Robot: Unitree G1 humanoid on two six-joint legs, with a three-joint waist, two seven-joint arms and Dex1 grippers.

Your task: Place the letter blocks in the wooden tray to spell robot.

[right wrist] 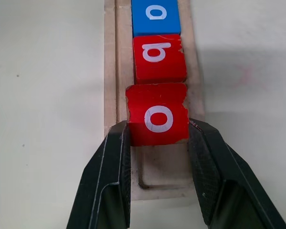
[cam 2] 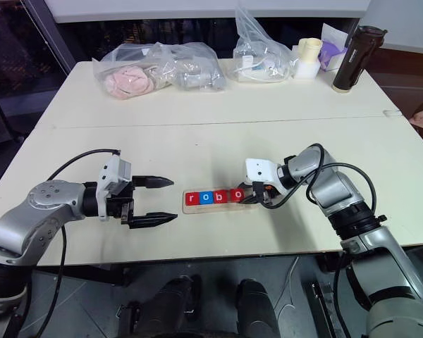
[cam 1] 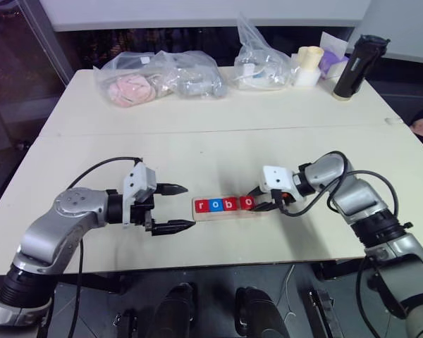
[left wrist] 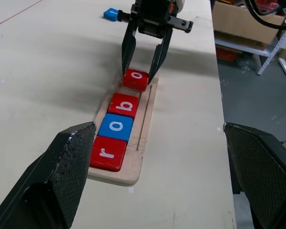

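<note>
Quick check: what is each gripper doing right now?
Left gripper: jaws open, holding nothing, beside the wooden tray.
Right gripper: jaws shut on the red o block, over the tray's fourth slot.

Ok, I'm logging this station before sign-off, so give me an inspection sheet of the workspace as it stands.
Surface: pale table, bare in the middle.
Job's things: wooden tray holds red r, blue o, red b; the second red o sits tilted at the fourth slot; a blue block lies loose on the table beyond the tray.
Clutter: plastic bags, a cream cup and a black bottle along the far edge.
Grippers: right gripper shut on the red o; left gripper open, short of the tray's r end.
Cables: black cables loop over both forearms.
Surroundings: cardboard box and a white metal rack on the floor.
</note>
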